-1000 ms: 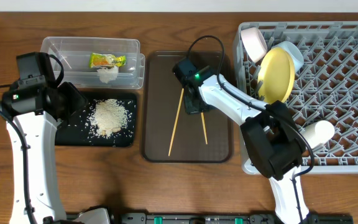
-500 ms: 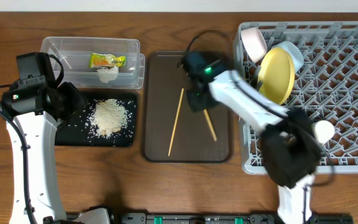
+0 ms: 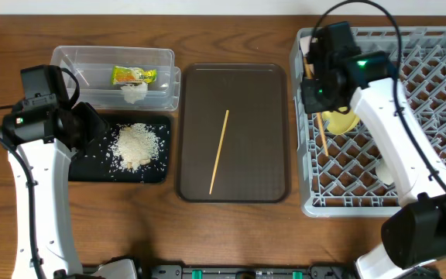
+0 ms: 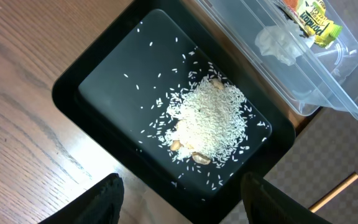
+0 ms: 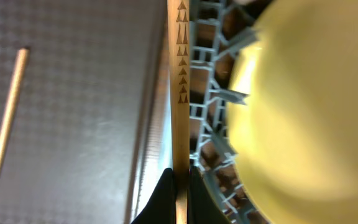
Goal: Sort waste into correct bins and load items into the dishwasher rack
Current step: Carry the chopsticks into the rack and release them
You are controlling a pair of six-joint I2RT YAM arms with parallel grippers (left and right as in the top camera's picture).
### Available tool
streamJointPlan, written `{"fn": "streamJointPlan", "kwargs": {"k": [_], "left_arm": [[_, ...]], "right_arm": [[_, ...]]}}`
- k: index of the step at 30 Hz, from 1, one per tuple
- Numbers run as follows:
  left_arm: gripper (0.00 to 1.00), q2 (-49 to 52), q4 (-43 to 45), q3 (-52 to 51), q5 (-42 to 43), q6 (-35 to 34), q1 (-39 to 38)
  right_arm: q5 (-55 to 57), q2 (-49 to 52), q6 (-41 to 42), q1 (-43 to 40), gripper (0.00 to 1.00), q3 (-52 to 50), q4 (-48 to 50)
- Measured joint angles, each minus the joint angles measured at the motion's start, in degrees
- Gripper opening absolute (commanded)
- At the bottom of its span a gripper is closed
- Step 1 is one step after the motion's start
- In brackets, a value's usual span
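Chopstick [image 5: 180, 93] grasped in clenched right jaws over left edge of dishwasher rack [image 3: 432, 101] beside yellow plate [image 3: 337, 122], likely for slotting among pegs. Second chopstick [image 3: 219, 151] flat on brown serving tray [image 3: 262, 170], frame centre. Left jaws released, empty, above rice [image 4: 210, 121].

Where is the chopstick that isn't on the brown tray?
Overhead, right side: the chopstick is pinched in the right gripper over the grey rack's left edge, just left of the yellow plate.
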Motion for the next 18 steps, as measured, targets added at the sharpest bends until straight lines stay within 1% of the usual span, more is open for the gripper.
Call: {"fn": "streamJointPlan", "kwargs": {"k": [5, 11, 14, 17, 18], "left_arm": [[0.64, 0.00, 0.00, 0.00, -0.02, 0.00, 0.00], [0.64, 0.00, 0.00, 0.00, 0.00, 0.00, 0.00], [0.64, 0.00, 0.00, 0.00, 0.00, 0.00, 0.00], [0.64, 0.00, 0.00, 0.00, 0.00, 0.00, 0.00], [0.64, 0.00, 0.00, 0.00, 0.00, 0.00, 0.00]], "right_arm": [[0.04, 0.00, -0.48, -1.38, 0.01, -5.11, 3.52], [0.02, 0.04, 0.09, -1.38, 0.01, -15.19, 13.38], [0.02, 0.15, 1.25, -1.38, 0.01, -18.01, 15.52], [0.02, 0.22, 1.99, -1.38, 0.06, -18.84, 16.09], [0.00, 0.22, 2.25, -1.38, 0.10, -18.84, 16.15]]}}
